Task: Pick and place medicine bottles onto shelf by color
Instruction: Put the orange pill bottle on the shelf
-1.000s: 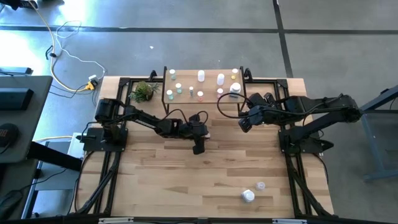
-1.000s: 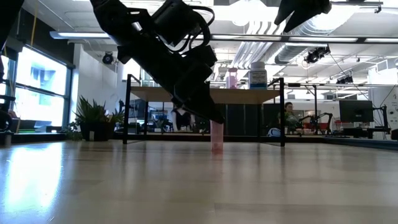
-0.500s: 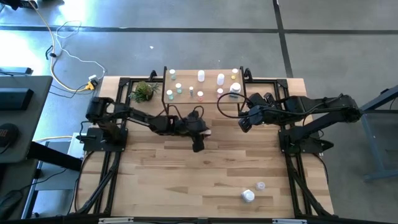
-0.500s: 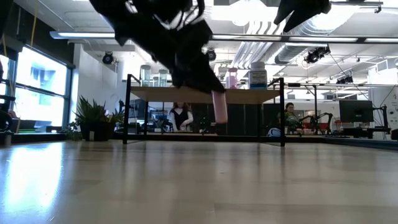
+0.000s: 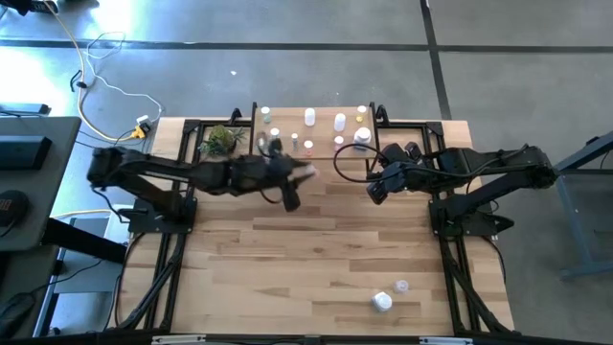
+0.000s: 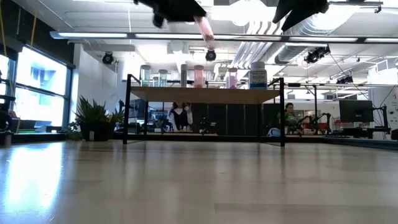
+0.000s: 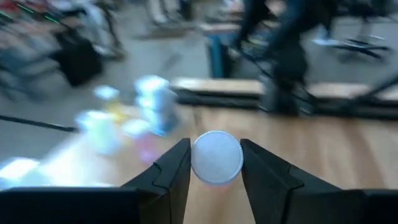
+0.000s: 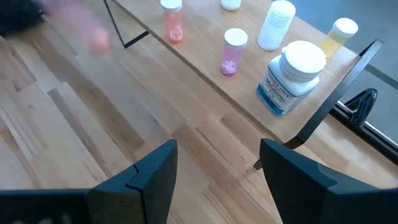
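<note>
Left pincer point(image 5: 305, 172) raised off the wooden bench point(image 5: 316, 259), just in front of the small light-wood shelf on thin black legs point(image 5: 316, 135), near its front edge. Clenched on a small pink bottle with a white cap point(image 7: 216, 157); in the left wrist view the round white cap sits squeezed between both dark fingers point(image 7: 169, 177). From the low view the pink bottle point(image 6: 203, 26) hangs tilted, high up, above the level of the shelf board point(image 6: 205, 95).

Right pincer point(image 5: 376, 191) hovers off the shelf's right front corner, over bare bench, fingers point(image 8: 149, 174) spread, nothing between them. Right wrist view looks down on that end of the shelf: large white bottle with a blue label point(image 8: 290, 78) nearest the corner, a pale pink bottle point(image 8: 232, 51), an orange-red bottle point(image 8: 172, 22), a plain white bottle point(image 8: 275, 23) and a yellowish bottle point(image 8: 341, 36) close to the shelf's far edge.

More bottles spaced across the shelf top, well apart from each other. Small green plant point(image 5: 221, 141) just beside the shelf's left end.

Broad stretch of open bench in front of both arms. Two white bottles point(image 5: 388, 296) lie near the bench's front edge, right of centre, well apart from both pincers.
</note>
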Controlling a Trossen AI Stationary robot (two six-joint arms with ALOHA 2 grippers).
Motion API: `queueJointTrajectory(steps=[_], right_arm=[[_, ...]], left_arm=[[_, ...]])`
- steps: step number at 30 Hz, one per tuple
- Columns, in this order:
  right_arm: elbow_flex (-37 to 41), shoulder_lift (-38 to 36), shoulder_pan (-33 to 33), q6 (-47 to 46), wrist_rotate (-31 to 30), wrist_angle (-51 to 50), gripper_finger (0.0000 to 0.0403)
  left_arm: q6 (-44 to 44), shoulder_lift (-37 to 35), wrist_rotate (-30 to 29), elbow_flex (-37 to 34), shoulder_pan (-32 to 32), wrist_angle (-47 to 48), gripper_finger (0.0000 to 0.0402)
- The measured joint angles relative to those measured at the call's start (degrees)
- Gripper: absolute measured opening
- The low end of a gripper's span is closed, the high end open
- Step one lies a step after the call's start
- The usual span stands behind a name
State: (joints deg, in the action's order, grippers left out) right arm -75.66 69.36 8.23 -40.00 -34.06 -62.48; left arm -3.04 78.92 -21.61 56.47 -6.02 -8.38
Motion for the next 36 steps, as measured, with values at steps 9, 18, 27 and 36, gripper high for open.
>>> queueJointTrajectory(steps=[9,18,27,36], right_arm=[[0.0,0.0,0.0,0.6,0.0,0.8,0.0220],[0.0,0.0,0.0,1.2,0.0,0.8,0.0220],[0.0,0.0,0.0,-0.7,-2.1,0.8,0.0220],[0.0,0.0,0.0,-3.5,-2.6,0.9,0.0220]], left_arm=[[-11.9,-10.0,-12.9,0.0,-4.0,-0.9,0.0121],[-12.6,-13.6,-10.6,0.0,-14.9,-0.8,0.0121],[-10.7,-13.1,-0.7,0.0,-23.9,1.0,0.0121],[-11.0,-13.0,4.0,1.0,-30.4,5.8,0.0121]])
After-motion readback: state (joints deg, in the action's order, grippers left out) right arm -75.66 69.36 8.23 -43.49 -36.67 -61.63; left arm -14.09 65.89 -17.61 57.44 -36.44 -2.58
